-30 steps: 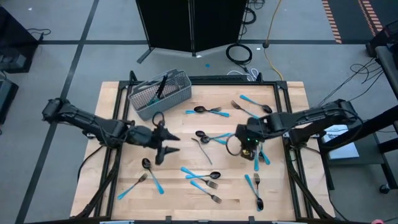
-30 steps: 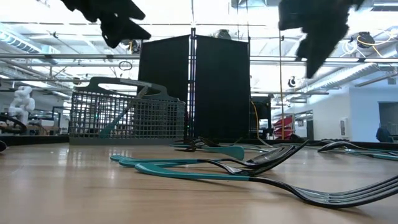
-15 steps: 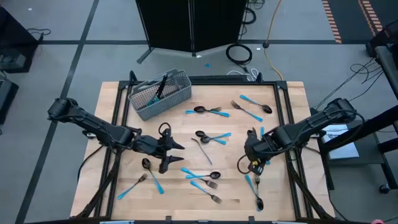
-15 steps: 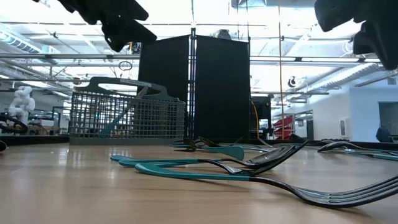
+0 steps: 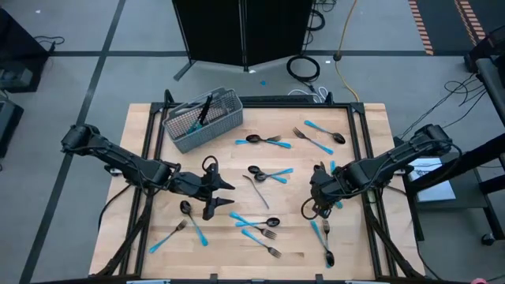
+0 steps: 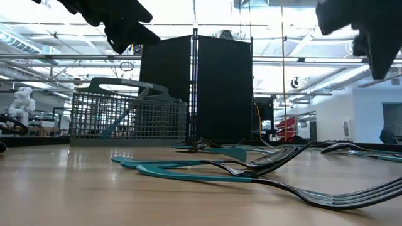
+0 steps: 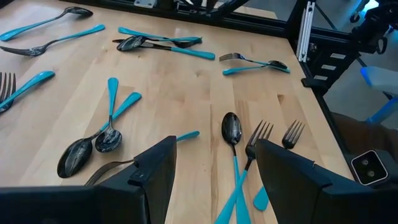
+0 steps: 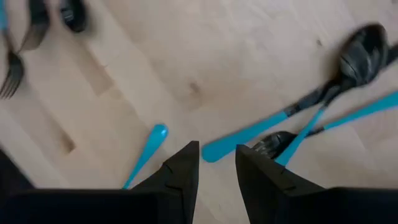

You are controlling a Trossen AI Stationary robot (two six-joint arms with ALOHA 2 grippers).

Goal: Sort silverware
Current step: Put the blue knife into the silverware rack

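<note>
Several forks and spoons with dark heads and light-blue handles lie flat and scattered on the wooden table [image 5: 142, 158]. A few of them are a spoon [image 5: 262, 140], a crossed pair [image 5: 264, 173] and a fork [image 5: 267, 235]. My left gripper [image 5: 217, 197] hovers open and empty above the table's left middle, also seen in its wrist view [image 7: 216, 149] and the low view [image 6: 125, 28]. A spoon [image 7: 231, 127] and a fork [image 7: 258, 134] lie ahead of it. My right gripper [image 5: 317, 199] hangs over the right middle, fingers slightly apart and empty [image 8: 217, 163], above a blue handle [image 8: 249, 134].
A grey wire-mesh basket [image 5: 201, 118] stands at the far left of the table with one dark utensil [image 5: 205, 109] upright in it. It also shows in the low view [image 6: 125, 119]. A black frame rail [image 5: 367, 158] runs along the table's right side.
My left gripper has gone toward the table's near edge and a little right, staying open. My right gripper has gone toward the near edge, and in the low view it has shifted to the picture's right. The silverware lies where it was.
</note>
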